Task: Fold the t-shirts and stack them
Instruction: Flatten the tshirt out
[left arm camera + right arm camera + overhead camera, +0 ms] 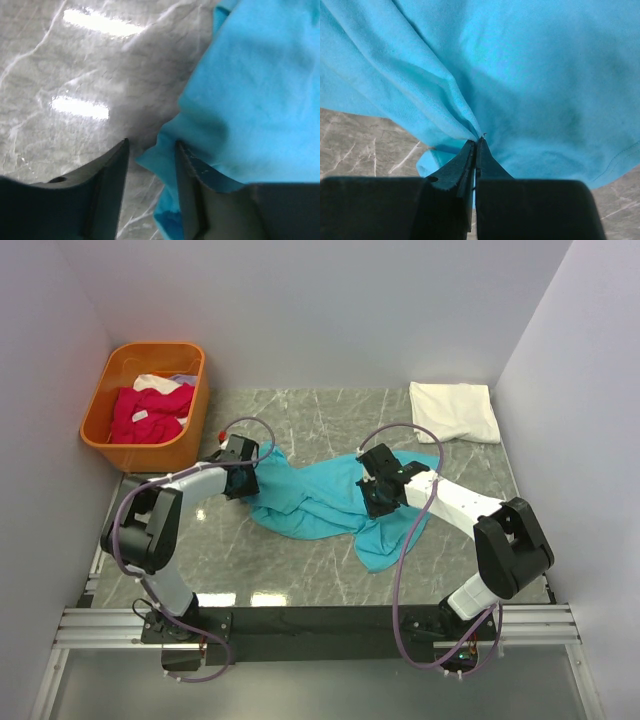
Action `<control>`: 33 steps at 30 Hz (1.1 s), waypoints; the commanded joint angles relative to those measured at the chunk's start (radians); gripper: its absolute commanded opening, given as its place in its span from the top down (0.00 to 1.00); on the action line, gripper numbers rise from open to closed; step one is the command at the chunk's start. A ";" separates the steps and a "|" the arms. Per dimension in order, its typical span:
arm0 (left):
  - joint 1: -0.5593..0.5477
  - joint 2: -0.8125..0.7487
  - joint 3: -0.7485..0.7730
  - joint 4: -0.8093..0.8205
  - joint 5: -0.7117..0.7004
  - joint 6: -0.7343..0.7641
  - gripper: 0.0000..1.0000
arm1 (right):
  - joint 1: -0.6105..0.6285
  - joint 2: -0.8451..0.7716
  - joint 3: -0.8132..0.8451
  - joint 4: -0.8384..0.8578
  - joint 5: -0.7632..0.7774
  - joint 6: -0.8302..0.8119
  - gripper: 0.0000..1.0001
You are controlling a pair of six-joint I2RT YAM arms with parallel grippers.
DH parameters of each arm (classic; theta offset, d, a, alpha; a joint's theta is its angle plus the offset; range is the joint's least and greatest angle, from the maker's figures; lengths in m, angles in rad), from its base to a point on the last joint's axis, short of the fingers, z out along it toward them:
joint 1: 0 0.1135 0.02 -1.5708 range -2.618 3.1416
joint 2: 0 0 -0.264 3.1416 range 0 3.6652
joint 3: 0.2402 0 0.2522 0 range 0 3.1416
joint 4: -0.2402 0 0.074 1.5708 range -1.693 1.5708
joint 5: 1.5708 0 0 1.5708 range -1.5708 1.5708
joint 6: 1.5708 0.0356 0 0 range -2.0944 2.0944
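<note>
The turquoise t-shirt (320, 498) lies crumpled across the middle of the marble table (300, 570). My left gripper (243, 480) is at its left edge; in the left wrist view (151, 145) the jaws stand open with a corner of turquoise cloth (250, 100) between them. My right gripper (377, 495) sits on the shirt's right part; in the right wrist view (476, 142) it is shut, pinching a fold of the turquoise shirt (530, 75). A folded white t-shirt (455, 410) lies at the back right. Magenta-pink shirts (150, 412) lie in the basket.
An orange plastic basket (110, 445) stands at the back left, also holding a bit of white cloth (160, 382). Grey walls close in the left, back and right. A metal rail (300, 625) runs along the near edge.
</note>
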State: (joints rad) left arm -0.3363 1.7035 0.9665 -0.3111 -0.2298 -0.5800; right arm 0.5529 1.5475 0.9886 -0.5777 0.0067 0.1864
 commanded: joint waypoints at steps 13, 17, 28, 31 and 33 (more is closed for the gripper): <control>-0.014 -0.082 0.058 -0.201 -0.075 0.035 0.99 | 0.002 -0.023 -0.005 0.013 0.009 0.021 0.99; 0.037 -0.246 0.121 -0.281 -0.106 0.074 0.99 | 0.005 -0.065 -0.008 -0.014 0.010 0.042 0.75; 0.072 -0.528 0.095 -0.246 -0.062 0.111 0.99 | -0.036 -0.170 -0.142 -0.077 -0.004 0.145 0.47; 0.089 -0.594 0.049 -0.209 -0.072 0.117 0.99 | -0.120 -0.164 -0.177 -0.056 -0.048 0.194 0.47; 0.100 -0.642 0.015 -0.194 -0.088 0.120 0.99 | -0.146 -0.158 -0.191 -0.044 -0.042 0.220 0.45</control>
State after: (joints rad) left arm -0.2554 1.1339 1.0149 -0.5541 -0.3046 -0.4843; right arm 0.4564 1.3987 0.8124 -0.6327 -0.0250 0.3374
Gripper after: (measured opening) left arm 0.020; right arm 0.543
